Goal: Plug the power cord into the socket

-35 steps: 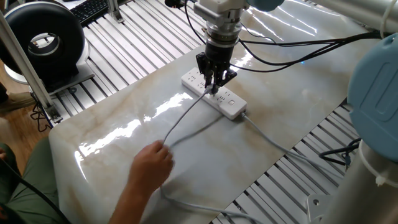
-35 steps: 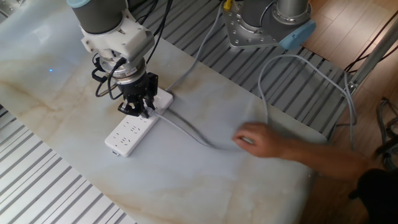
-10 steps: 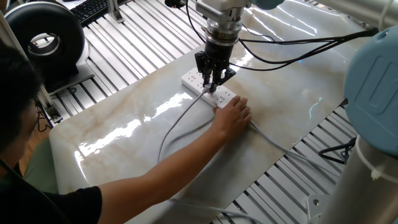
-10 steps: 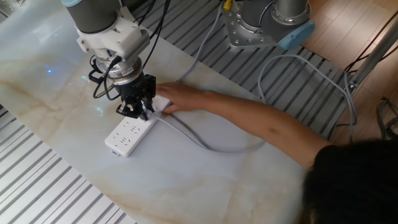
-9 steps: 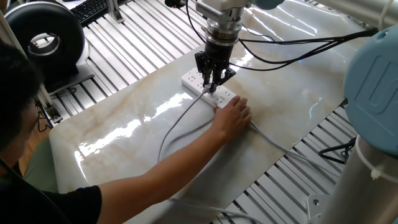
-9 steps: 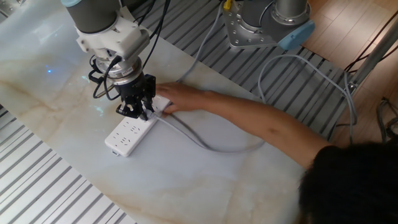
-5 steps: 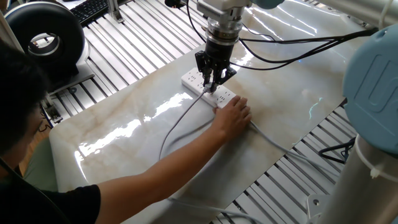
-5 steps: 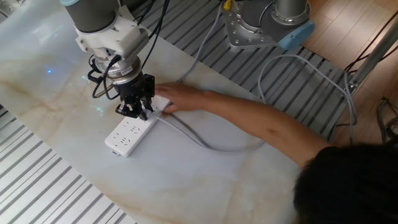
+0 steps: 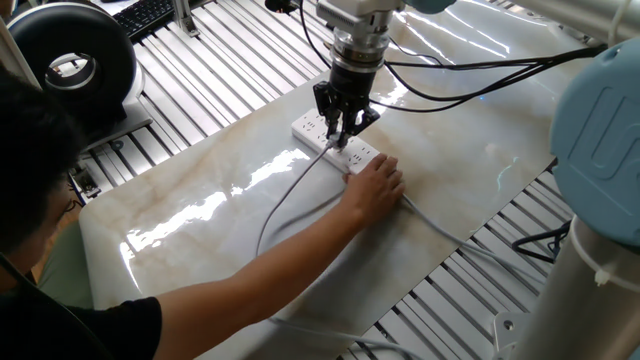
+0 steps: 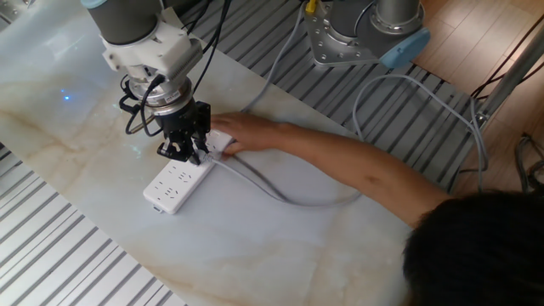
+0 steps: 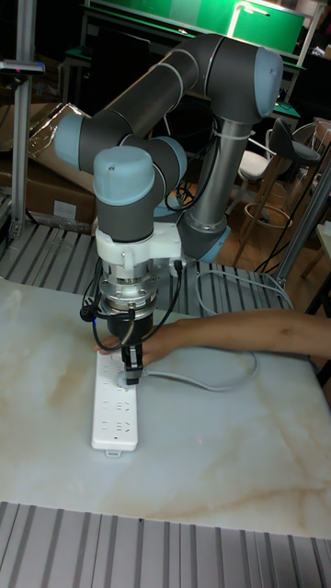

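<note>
Now black metal fingers [image 10: 189, 152] pinch the thin grey power cord [image 10: 280, 195] over the white plastic socket [image 10: 176, 183].

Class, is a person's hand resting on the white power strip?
Yes, a person's hand presses on one end of the power strip beside the tool.

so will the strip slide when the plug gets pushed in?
Likely, unaided: the strip lies loose on glossy marble, and a hand steadies its end. The cord looks floppy, sagging in curves behind the pincer, so it should add little drag.
</note>
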Robot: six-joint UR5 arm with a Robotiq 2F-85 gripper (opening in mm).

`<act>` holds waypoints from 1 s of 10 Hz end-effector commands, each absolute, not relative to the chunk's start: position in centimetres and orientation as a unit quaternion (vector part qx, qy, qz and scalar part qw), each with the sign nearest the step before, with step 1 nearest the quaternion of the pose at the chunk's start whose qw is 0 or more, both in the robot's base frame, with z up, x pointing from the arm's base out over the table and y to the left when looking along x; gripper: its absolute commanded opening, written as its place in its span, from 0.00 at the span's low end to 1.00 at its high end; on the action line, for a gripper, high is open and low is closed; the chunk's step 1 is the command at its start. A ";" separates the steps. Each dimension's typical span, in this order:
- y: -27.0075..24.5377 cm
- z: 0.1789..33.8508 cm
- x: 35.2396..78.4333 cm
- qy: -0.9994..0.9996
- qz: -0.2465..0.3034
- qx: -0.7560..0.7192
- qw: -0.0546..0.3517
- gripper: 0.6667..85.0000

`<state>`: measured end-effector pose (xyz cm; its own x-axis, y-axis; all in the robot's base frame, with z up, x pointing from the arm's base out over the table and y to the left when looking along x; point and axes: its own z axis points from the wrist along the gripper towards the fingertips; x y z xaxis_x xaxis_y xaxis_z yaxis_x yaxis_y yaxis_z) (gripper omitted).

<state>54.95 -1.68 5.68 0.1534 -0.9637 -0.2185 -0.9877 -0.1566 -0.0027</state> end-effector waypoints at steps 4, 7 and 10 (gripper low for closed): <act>-1.3 5.9 55.1 0.645 0.089 -0.754 0.083 0.00; -1.2 5.8 55.1 0.643 0.090 -0.755 0.087 0.00; -1.6 5.6 55.0 0.640 0.087 -0.759 0.084 0.00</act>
